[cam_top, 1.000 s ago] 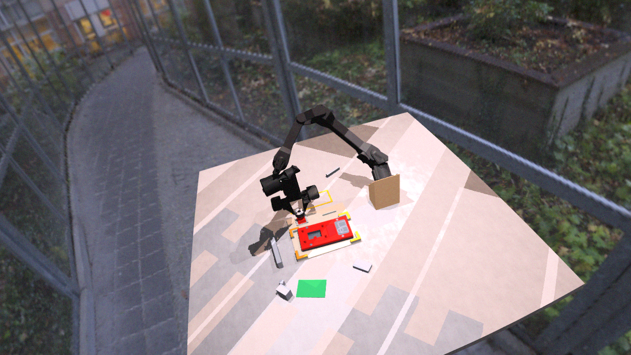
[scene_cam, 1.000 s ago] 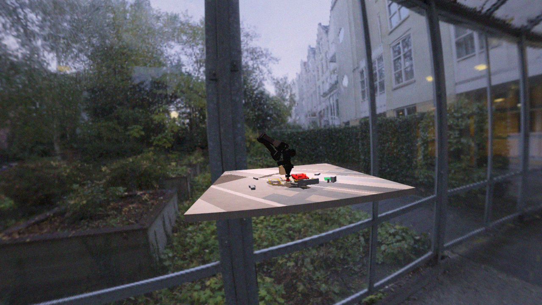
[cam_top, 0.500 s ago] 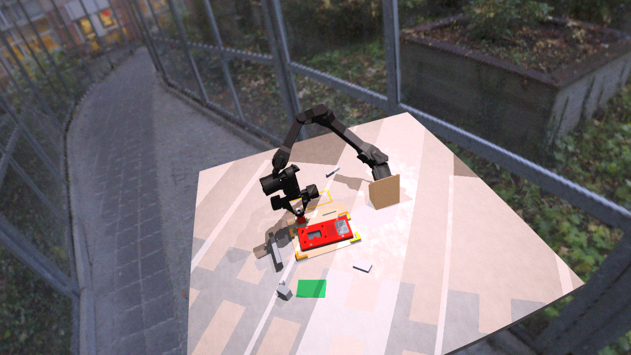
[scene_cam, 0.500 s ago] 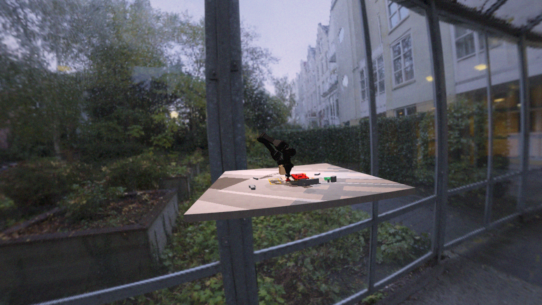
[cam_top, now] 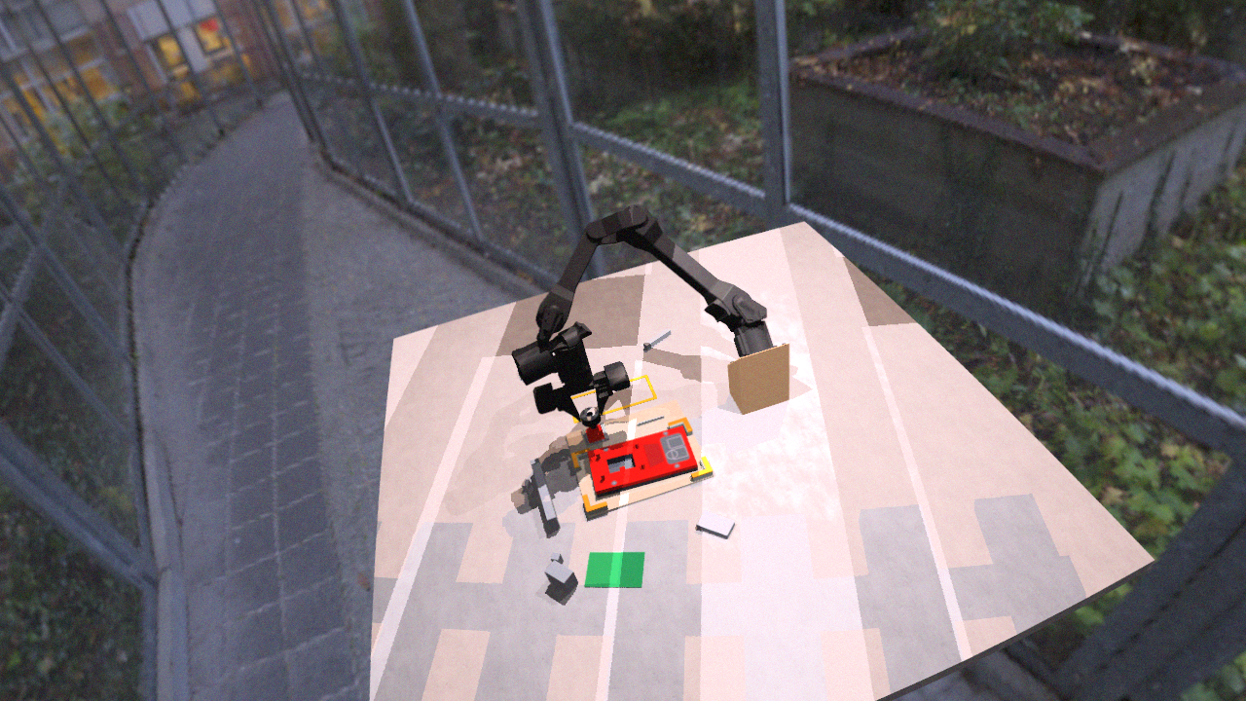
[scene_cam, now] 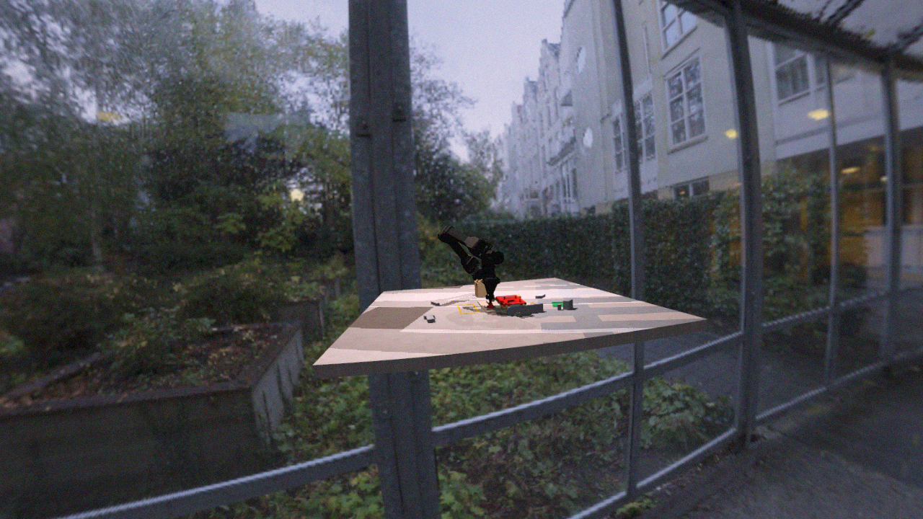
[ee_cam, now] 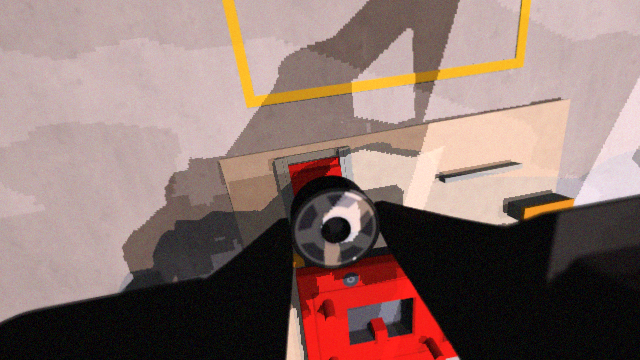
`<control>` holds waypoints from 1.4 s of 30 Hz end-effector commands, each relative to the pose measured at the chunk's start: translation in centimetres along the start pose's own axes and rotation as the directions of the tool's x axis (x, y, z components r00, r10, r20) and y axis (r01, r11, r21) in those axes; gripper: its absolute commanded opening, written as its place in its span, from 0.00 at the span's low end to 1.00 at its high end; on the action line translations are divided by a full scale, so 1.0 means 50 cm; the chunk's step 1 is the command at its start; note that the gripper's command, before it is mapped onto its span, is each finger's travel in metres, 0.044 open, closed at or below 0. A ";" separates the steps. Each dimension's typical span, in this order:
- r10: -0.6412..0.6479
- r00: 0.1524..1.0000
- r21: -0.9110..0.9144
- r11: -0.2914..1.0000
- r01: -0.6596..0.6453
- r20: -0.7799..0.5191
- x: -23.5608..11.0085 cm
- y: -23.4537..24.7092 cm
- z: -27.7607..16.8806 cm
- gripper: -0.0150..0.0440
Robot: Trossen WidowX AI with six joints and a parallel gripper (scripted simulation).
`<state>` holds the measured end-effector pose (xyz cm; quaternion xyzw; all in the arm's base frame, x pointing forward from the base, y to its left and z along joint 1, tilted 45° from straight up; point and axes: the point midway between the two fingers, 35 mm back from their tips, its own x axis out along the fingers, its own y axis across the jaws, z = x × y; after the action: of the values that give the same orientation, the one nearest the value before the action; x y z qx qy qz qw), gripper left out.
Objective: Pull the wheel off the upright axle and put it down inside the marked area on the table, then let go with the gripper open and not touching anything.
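My gripper (cam_top: 589,413) (scene_cam: 490,300) (ee_cam: 332,218) is shut on the dark wheel (cam_top: 589,416) (ee_cam: 311,227), one black finger on each side of its rim. The wheel shows a grey spoked face and a dark centre hole. It is above the small red block (cam_top: 595,433) (ee_cam: 316,168) at the board's corner. The axle is hidden beneath the wheel, and I cannot tell whether any of it is still inside. The yellow outlined area (cam_top: 631,405) (ee_cam: 300,93) lies on the table beyond the board's edge; no wheel lies in its visible part.
A red plate (cam_top: 657,471) (scene_cam: 510,299) (ee_cam: 327,337) sits between orange and yellow corners on the pale board (ee_cam: 480,135). A thin grey strip (cam_top: 649,421) (ee_cam: 480,171) lies behind it. Around are a long grey bar (cam_top: 544,498), grey block (cam_top: 559,576), green patch (cam_top: 614,569) and cardboard box (cam_top: 759,379).
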<state>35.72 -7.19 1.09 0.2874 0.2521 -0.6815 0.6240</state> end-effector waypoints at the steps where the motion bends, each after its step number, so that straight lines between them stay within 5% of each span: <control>1: 0.009 1.000 0.000 1.000 -0.009 -0.003 -0.011 0.001 -0.001 0.25; 33: 0.010 1.000 -0.002 1.000 -0.010 -0.002 -0.032 0.000 -0.001 0.25; 42: 0.010 1.000 -0.002 1.000 -0.010 -0.003 -0.088 -0.003 -0.001 0.25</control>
<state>35.68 -5.07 3.13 0.2829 0.2540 -0.6816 0.6252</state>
